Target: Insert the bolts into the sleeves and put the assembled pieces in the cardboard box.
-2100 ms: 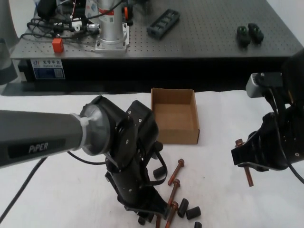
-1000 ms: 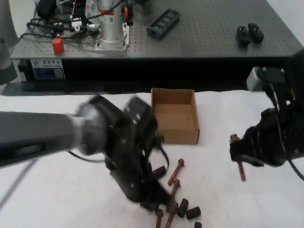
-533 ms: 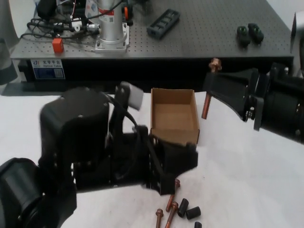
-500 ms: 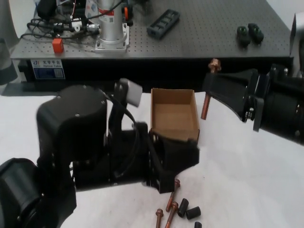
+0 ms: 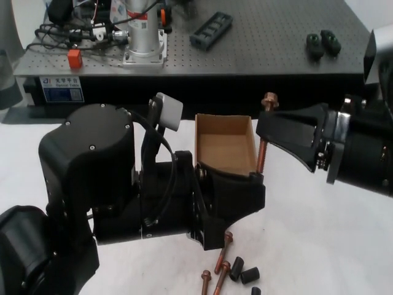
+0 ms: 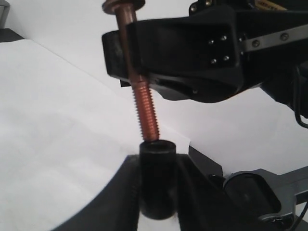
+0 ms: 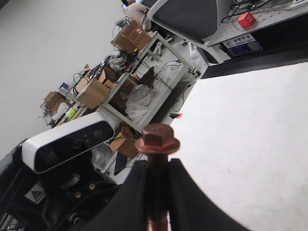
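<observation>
**Square the shank to the sleeve before pressing down**

The right gripper (image 6: pixel 126 50) is clamped on a copper bolt (image 6: pixel 142 103) just under its head, and the threaded shank hangs below its fingers. Directly beneath the bolt's tip, the left gripper (image 6: pixel 156 192) pinches a black sleeve (image 6: pixel 156 168) upright, mouth up. The tip sits at the sleeve's mouth; I cannot tell whether it has entered.

The step in hand looks like the insertion itself. In the left wrist view the shank seems to lean slightly against the sleeve's axis, though the camera angle may exaggerate this. It is probably best to level that lean first, so the threads do not catch on the rim. The descent should be slow and straight, with the left gripper holding firm so the sleeve cannot pivot between its fingers. Because the right gripper holds near the head, most of the shank can likely go in before its fingers meet the sleeve.

The cardboard box (image 5: pixel 224 153) stands just beyond both grippers. Loose bolts (image 5: pixel 225 243) and loose sleeves (image 5: pixel 237 268) lie on the white cloth (image 5: pixel 319 246) below the left gripper.
</observation>
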`<move>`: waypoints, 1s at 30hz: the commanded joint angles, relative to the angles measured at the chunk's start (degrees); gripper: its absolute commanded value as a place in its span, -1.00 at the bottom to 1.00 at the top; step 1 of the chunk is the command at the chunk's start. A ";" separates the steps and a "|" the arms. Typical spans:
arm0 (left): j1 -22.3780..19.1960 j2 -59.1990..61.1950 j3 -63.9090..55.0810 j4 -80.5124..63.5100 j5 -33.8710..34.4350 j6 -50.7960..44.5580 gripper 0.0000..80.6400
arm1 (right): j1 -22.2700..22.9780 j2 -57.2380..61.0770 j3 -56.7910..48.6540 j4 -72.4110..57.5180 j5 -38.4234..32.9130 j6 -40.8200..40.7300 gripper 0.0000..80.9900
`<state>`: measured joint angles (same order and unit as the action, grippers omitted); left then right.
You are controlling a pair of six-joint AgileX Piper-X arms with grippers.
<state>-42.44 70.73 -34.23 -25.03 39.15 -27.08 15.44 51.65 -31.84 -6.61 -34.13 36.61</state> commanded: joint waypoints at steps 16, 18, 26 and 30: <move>-0.05 -0.61 -0.07 -1.25 0.02 -3.45 -0.99 | 0.09 -0.34 -0.17 4.18 -10.62 -8.13 -0.85; -0.05 -0.61 -0.07 -1.25 0.02 -1.15 -0.99 | 0.09 -0.34 -0.17 4.18 -11.62 -8.76 -0.95; -0.05 -0.61 -0.07 -1.25 -8.98 3.16 -0.99 | -3.29 -1.33 -0.33 4.18 -14.54 -9.21 -0.01; 0.27 0.67 -1.46 -1.14 -21.19 1.37 -0.99 | -9.81 -6.07 -0.33 10.71 -14.72 -9.61 -0.07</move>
<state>-42.44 71.02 -34.03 -25.16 24.54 -25.14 11.27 50.30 -31.84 -1.12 -47.65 27.81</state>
